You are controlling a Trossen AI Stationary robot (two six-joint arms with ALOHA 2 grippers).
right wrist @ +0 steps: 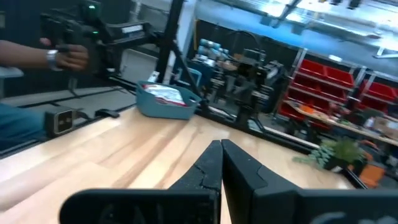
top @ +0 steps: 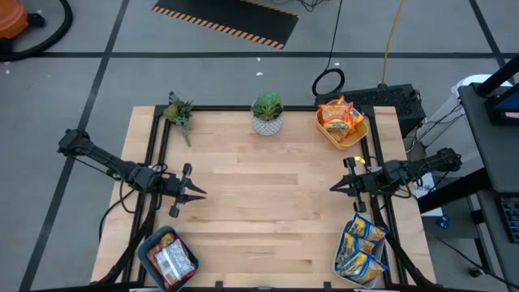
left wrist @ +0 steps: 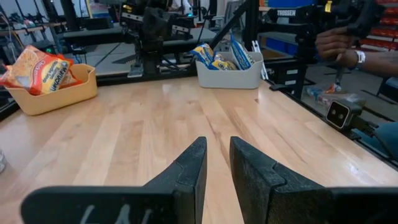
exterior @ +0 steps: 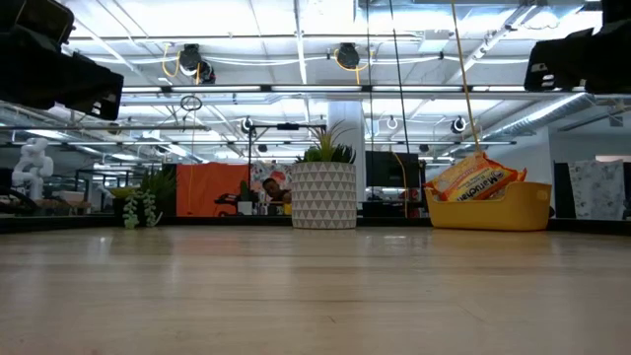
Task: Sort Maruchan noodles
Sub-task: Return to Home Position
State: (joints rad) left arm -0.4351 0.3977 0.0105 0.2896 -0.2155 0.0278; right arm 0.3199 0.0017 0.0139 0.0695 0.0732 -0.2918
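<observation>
Orange-yellow Maruchan noodles [top: 339, 116] lie in a yellow bin [top: 328, 136] at the table's far right. Blue-and-yellow packets [top: 359, 247] fill a pale bin [left wrist: 227, 78] at the near right. Red packets [top: 170, 258] lie in a teal bin [top: 148, 246] at the near left. My left gripper [top: 199, 193] hangs level over the table's left side, its fingers [left wrist: 186, 168] a little apart with nothing between them. My right gripper [top: 334, 188] hangs level over the right side, shut and empty [right wrist: 221, 144]. The two point at each other across bare wood.
A potted plant [top: 267, 113] stands at the far edge's middle, and a small green sprig [top: 180, 113] at the far left corner. The table's middle [top: 259, 211] is bare wood. A person's hand [left wrist: 339, 42] shows beyond the table's near side.
</observation>
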